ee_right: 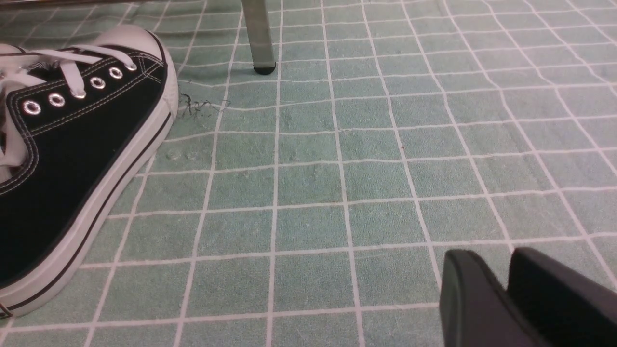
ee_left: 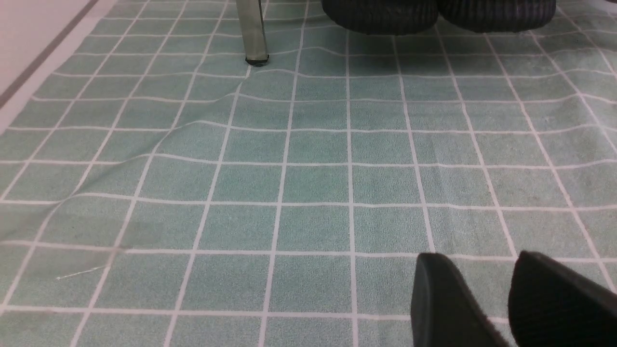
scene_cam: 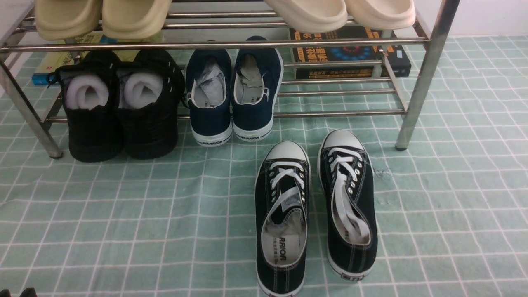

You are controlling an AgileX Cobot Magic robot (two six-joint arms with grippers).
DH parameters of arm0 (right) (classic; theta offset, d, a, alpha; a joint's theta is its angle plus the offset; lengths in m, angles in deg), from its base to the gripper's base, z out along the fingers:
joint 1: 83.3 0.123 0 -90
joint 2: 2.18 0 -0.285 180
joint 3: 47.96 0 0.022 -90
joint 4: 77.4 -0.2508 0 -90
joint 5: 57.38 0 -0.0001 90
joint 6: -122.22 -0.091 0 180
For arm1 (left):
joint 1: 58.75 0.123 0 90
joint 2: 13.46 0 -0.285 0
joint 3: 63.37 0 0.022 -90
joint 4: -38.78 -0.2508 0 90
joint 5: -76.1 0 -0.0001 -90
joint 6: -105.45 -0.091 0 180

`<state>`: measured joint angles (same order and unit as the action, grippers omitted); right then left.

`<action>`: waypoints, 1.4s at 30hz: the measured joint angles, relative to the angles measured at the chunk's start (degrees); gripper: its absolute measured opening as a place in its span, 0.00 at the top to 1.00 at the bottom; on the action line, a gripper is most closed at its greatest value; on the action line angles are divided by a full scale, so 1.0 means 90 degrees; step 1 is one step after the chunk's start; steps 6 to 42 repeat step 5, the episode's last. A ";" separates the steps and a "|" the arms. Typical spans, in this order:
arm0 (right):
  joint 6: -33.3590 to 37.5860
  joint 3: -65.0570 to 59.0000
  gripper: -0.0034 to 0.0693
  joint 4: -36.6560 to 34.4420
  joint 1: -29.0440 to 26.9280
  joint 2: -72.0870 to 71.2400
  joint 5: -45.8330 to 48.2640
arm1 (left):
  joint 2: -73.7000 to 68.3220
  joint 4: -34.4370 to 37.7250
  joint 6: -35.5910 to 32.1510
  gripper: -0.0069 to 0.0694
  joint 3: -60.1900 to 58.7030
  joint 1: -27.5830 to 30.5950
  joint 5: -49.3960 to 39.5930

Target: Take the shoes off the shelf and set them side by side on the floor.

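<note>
Right gripper, seen only in the right wrist view: two black fingers with a narrow gap between them, nothing held, hanging low over bare cloth and well apart from the nearest shoe. Left gripper, seen only in the left wrist view: two black fingers likewise narrowly parted and empty, over open cloth; neither set of jaws is fully closed.

Inward from the right gripper lies the pair of black canvas low-top sneakers with white laces and white rubber toe caps. Both rest upright on the pale green cloth floor with thin white grid lines, toe caps toward the low chrome tube shelf, close beside each other with a slim strip of cloth between them; the left one sits slightly nearer the camera.

On the lower tier remain the navy slip-on pair with white soles and the all-black pair stuffed with white foam; beige slippers occupy the upper rails, with books behind.

Step in hand, as judged: placement appears complete and both arms stand clear. The next move calls for little beyond drawing the arms to rest, or at most a small nudge to level the two heels.
</note>
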<state>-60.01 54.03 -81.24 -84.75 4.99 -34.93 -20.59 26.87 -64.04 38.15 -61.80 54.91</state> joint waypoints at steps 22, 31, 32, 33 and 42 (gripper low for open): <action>0.0000 0.0000 0.75 0.0000 0.0000 0.0000 0.0000 | 0.0000 0.0000 0.0000 0.59 0.0000 0.0000 0.0000; 0.0000 0.0000 0.75 0.0000 0.0000 0.0000 0.0000 | 0.0000 0.0000 0.0000 0.59 0.0000 0.0000 0.0000; 0.0000 0.0000 0.75 0.0000 0.0000 0.0000 0.0000 | 0.0000 0.0000 0.0000 0.59 0.0000 0.0000 0.0000; 0.0000 0.0000 0.75 0.0000 0.0000 0.0000 0.0000 | 0.0000 0.0000 0.0000 0.59 0.0000 0.0000 0.0000; 0.0000 0.0000 0.75 0.0000 0.0000 0.0000 0.0000 | 0.0000 0.0000 0.0000 0.59 0.0000 0.0000 0.0000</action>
